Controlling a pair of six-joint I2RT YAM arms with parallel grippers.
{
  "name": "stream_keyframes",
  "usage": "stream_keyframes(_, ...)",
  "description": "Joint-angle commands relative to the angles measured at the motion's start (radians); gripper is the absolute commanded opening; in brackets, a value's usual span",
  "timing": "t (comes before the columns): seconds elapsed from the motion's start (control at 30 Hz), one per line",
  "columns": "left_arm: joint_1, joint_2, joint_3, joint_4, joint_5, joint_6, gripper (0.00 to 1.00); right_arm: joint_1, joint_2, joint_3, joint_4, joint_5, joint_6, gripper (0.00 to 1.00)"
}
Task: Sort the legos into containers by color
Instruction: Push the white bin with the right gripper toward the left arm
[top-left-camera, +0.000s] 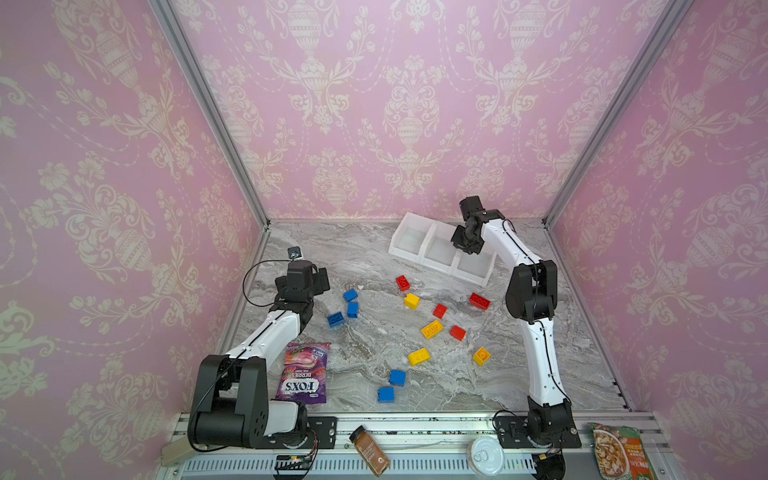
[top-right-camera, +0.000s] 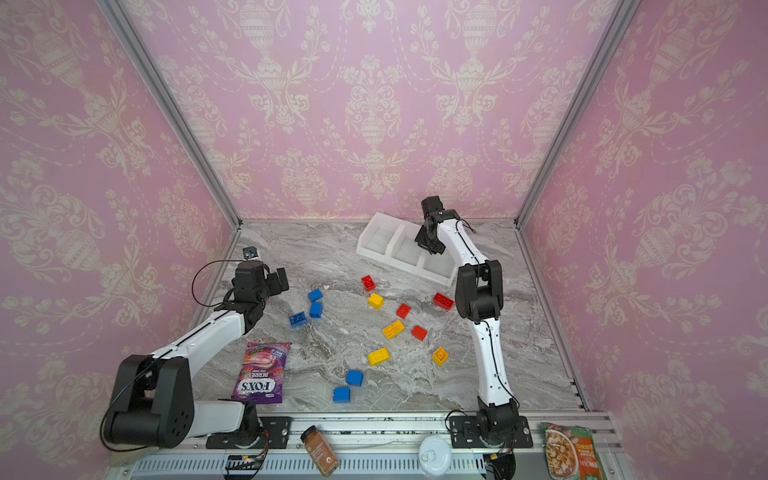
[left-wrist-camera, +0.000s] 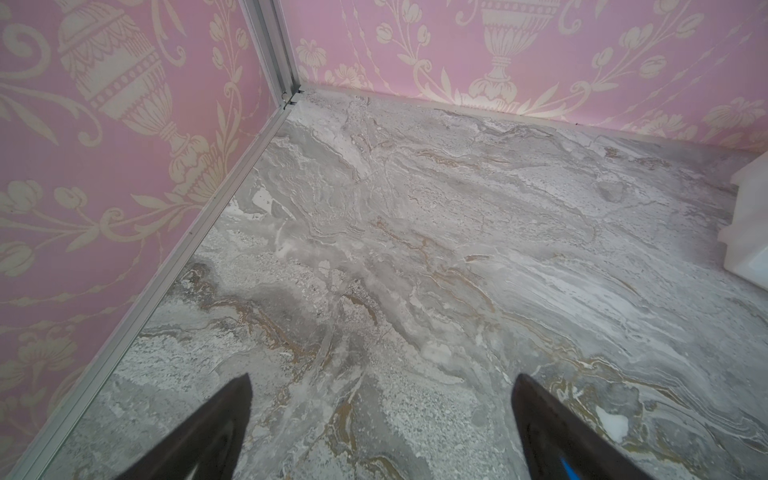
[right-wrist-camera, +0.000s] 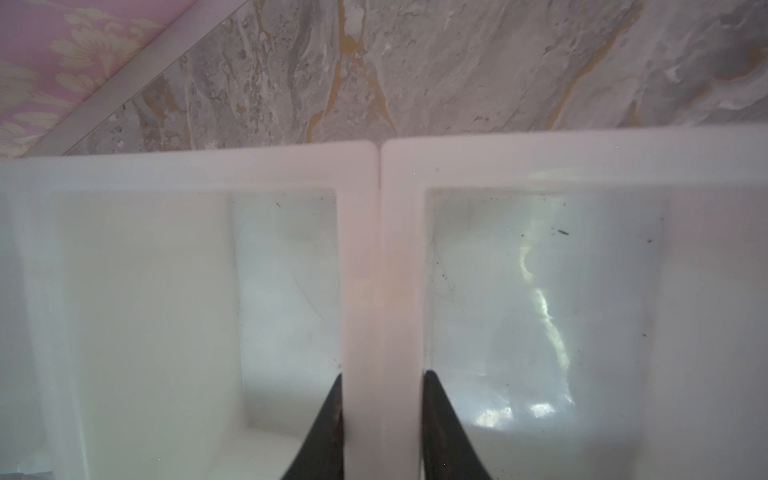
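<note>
A grey marble-patterned worktop, veined with tan, lies under soft, even light. Pink wallpaper printed with cream urns and garlands rises behind the worktop and at both its sides — the three walls meet at slanting aluminium posts above the worktop's back corners. A ribbed metal rail runs along the worktop's front edge.

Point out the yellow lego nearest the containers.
The yellow lego beside the rearmost red lego, just before the containers; the other three yellows lie farther toward the front.
</note>
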Motion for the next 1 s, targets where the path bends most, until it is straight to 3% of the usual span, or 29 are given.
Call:
stream_keyframes(0.0,-0.009,0.008,0.023,-0.028,0.007,-0.012,0.99,0.039,0.045,0.038,0.037,-0.084,0.007,0.00)
stream_keyframes(0.43,-0.015,0.002,0.023,-0.031,0.009,-0.014,0.99,0.158,0.090,0.096,-0.004,-0.062,-0.015,0.00)
stream_keyframes(0.9,-0.019,0.003,0.025,-0.031,0.009,-0.013,0.99,0.172,0.127,0.163,-0.014,-0.065,-0.055,0.00)
stream_keyframes(0.97,-0.019,0.002,0.025,-0.032,0.007,-0.012,0.99,0.172,0.121,0.164,-0.008,-0.061,-0.064,0.06)
